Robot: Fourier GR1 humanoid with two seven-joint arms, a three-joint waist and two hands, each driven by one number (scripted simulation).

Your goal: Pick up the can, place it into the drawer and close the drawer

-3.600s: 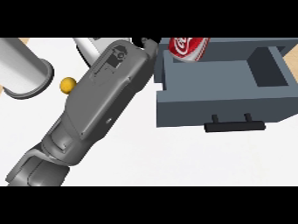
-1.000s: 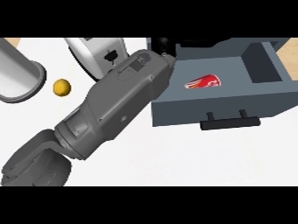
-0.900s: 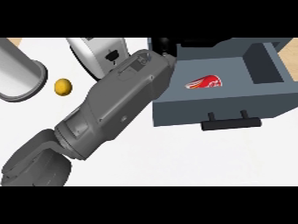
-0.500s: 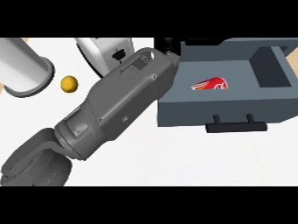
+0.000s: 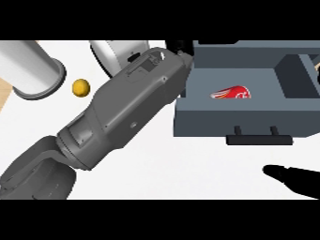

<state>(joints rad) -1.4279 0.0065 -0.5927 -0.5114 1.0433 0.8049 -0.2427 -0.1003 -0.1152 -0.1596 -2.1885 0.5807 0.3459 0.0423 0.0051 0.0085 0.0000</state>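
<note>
White countertop (image 5: 162, 173) filled most of what I saw from the head view, with a strip of wooden floor along its left edge. My left forearm (image 5: 114, 122) crossed it on a diagonal from the lower left up to the near left corner of the grey drawer (image 5: 249, 124). Its left hand (image 5: 179, 47) was almost wholly hidden behind the wrist at that corner, so I could not tell how its fingers stood. That drawer stood open, walls upright, its black handle (image 5: 259, 139) facing me. Inside, the red can (image 5: 230, 92) lay on its side on the drawer floor, close up against the front wall. My right hand (image 5: 304, 180) showed at the lower right edge, fingers relaxed and holding nothing, with bare counter between it and the handle. A white cylinder (image 5: 27, 70) lay at the upper left, a small yellow ball (image 5: 81, 87) just beside it, a white rounded object (image 5: 117, 54) partly behind my forearm.
</note>
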